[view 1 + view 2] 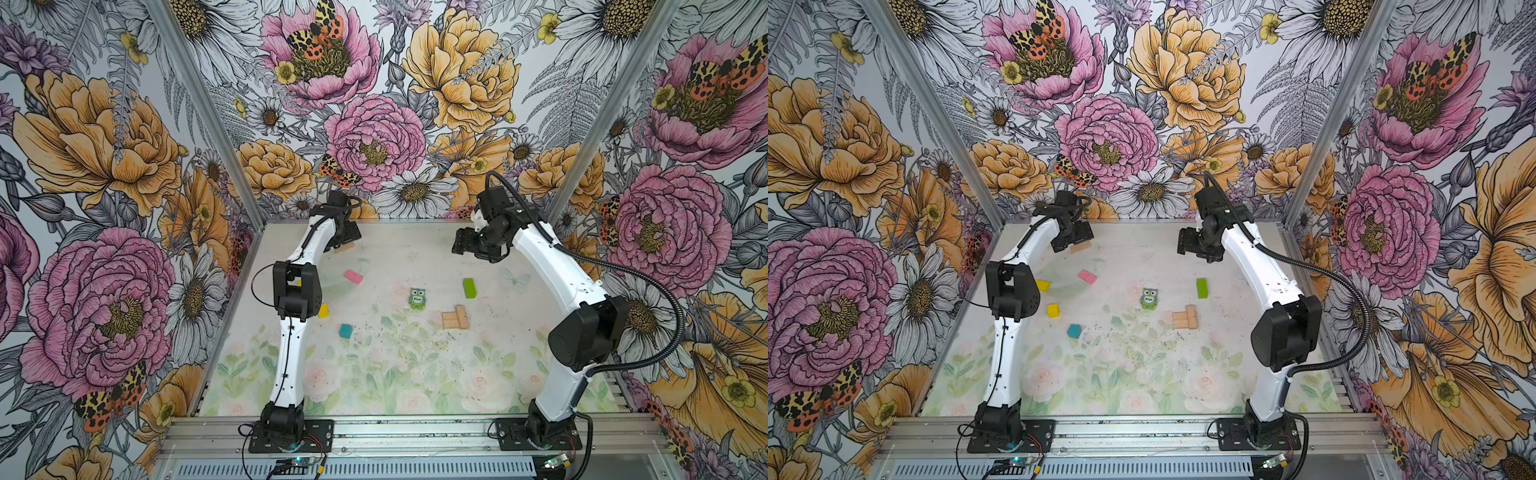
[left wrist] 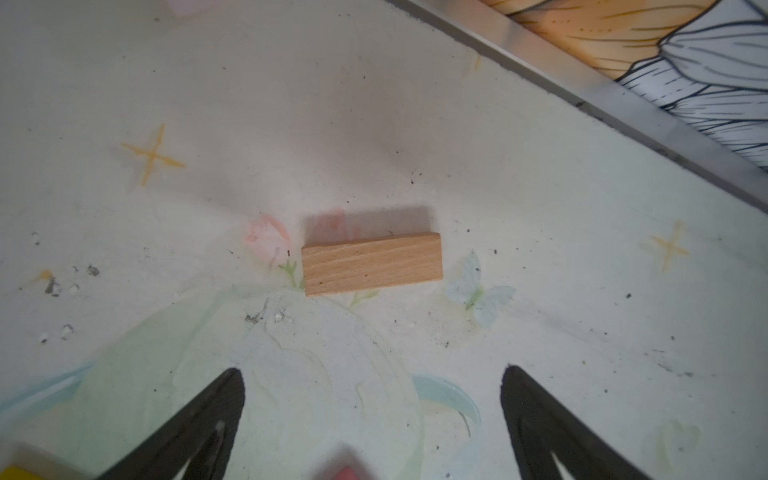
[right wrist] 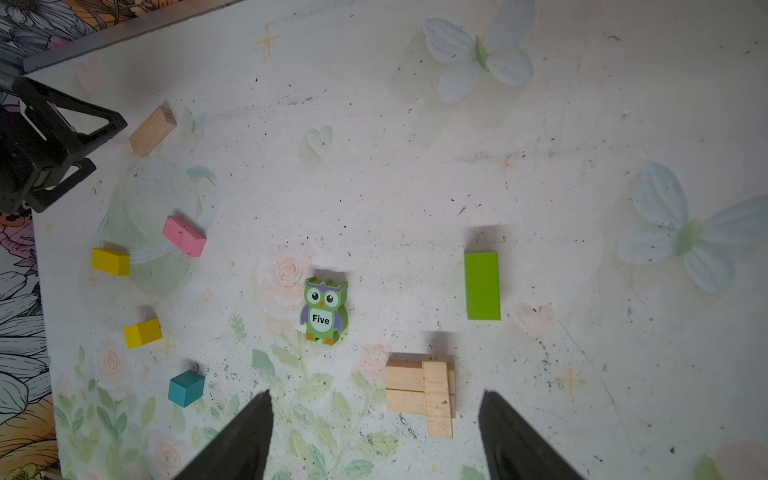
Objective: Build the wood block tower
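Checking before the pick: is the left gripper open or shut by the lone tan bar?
Open: the left gripper has its fingers wide apart, empty; the tan bar lies untouched ahead.

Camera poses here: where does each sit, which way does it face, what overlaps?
Top views: high over the front rail, looking down and back at the table; left arm and right arm show.
Left wrist: on the left arm, looking down at a tan bar; open left gripper fingertips show.
Right wrist: on the right arm, looking over most wood blocks; open right gripper fingertips show.
Shared: both wrist views show that bar.
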### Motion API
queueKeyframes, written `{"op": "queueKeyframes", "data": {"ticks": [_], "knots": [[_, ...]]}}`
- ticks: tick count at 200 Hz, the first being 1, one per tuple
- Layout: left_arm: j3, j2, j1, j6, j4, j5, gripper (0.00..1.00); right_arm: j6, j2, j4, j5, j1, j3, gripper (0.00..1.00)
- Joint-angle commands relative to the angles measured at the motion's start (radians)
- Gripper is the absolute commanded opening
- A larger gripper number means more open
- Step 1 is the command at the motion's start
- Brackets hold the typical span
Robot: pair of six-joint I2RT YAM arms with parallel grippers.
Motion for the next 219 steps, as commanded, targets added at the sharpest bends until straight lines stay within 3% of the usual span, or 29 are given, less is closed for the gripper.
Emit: {"op": "queueKeyframes", "data": {"ticks": [1,219], "knots": [[0.035,0.030,0.004,-0.028,-0.043,-0.049,0.99,-0.023,0.020,-0.013,-0.013,-0.026,0.037,0.81],[0.225,0.201,-0.005,-0.027,-0.039,-0.018,0.99,-0.011,0.021,-0.023,-0.001,-0.074,0.017,0.81]]}}
